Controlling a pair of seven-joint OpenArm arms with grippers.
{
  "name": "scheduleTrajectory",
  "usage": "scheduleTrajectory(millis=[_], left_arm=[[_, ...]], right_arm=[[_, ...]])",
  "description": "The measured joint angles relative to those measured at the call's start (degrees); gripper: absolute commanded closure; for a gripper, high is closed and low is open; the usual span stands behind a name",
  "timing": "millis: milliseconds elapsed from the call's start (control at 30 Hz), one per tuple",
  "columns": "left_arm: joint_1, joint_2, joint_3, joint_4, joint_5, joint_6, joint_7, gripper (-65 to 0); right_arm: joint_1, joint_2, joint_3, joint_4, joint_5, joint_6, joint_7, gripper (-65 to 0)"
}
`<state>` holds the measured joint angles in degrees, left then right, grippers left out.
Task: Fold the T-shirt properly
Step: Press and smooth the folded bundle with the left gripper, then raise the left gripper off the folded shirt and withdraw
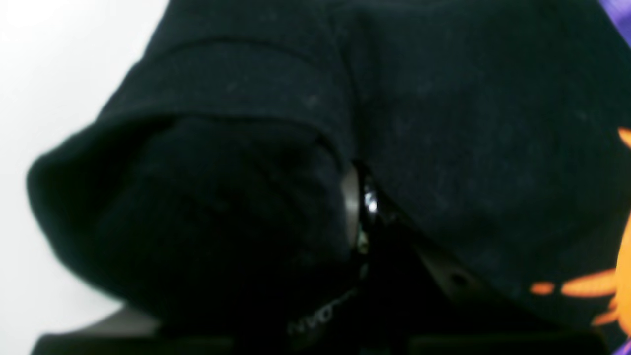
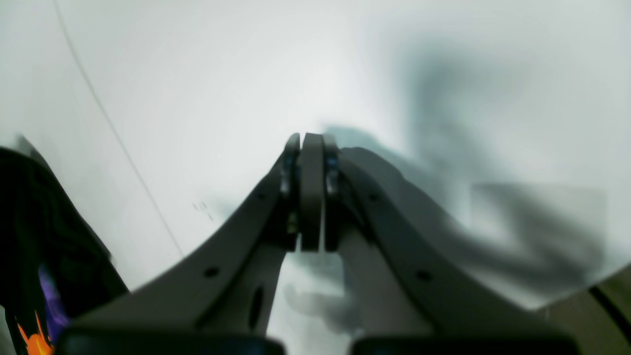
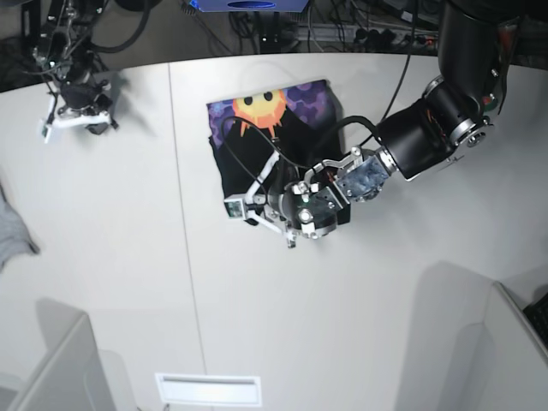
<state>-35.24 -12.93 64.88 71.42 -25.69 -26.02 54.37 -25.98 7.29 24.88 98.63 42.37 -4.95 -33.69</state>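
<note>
T-shirt [image 3: 257, 128]: black cloth, partly folded, lying near the middle of the white table [image 3: 111, 257] toward its far side, with the sun-face print uppermost at the far end and a black layer bunched over the near end. In the left wrist view the cloth [image 1: 443, 123] fills the frame, a hemmed sleeve-like edge draped over the claw and orange print showing at the right margin.

Left gripper [image 3: 270, 201]: low over the near edge of the shirt, its jaws narrowed on a fold of black cloth; the pinch itself is mostly hidden by the draped layer, so how much cloth is caught cannot be told.

Right gripper [image 2: 310, 143]: jaws pressed together on nothing, above bare table, moving at the far left corner in the base view [image 3: 77, 116], well apart from the shirt.

Step in hand, as judged: carrying the near edge over to make a fold. To do it well, the lifted edge should travel straight toward the printed end, low enough that the lower layer is not dragged, and be laid with its edges matched to those beneath before release. A one-sided pinch risks a skewed crease; the other arm could pin the far edge.

Grey cloth [image 3: 13, 231]: at the left margin, not involved.
</note>
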Motion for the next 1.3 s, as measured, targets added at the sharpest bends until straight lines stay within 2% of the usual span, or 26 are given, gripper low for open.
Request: scheduleTrajectory(millis=[133, 200, 500, 1067, 1100, 1200, 1300], left_arm=[[0.1, 3.0, 0.2, -0.6, 3.6, -1.5, 0.6, 0.0], [0.2, 4.1, 0.2, -0.8, 5.2, -2.4, 1.0, 0.0], [0.1, 8.9, 0.2, -5.1, 6.0, -2.4, 0.9, 0.0], [-0.3, 10.1, 0.9, -5.6, 5.5, -2.3, 0.1, 0.0], [-0.3, 10.4, 0.9, -5.7, 5.5, -2.4, 0.3, -2.1], [-1.3, 11.0, 1.4, -6.0, 5.5, -2.6, 1.1, -17.4], [-2.1, 11.2, 1.1, -6.3, 5.4, -2.5, 0.7, -30.1]], right_arm=[[-1.6, -2.3, 1.7, 0.0, 0.0, 0.0, 1.7, 0.0], [-2.3, -2.4, 1.7, 0.0, 0.0, 0.0, 2.6, 0.0], [-2.6, -2.5, 1.7, 0.0, 0.0, 0.0, 2.9, 0.0], [-2.3, -2.5, 1.7, 0.0, 0.0, 0.0, 3.1, 0.0], [-2.3, -2.5, 1.7, 0.0, 0.0, 0.0, 3.1, 0.0], [-2.3, -2.5, 1.5, 0.0, 0.0, 0.0, 3.1, 0.0], [-2.3, -2.6, 1.5, 0.0, 0.0, 0.0, 3.1, 0.0]])
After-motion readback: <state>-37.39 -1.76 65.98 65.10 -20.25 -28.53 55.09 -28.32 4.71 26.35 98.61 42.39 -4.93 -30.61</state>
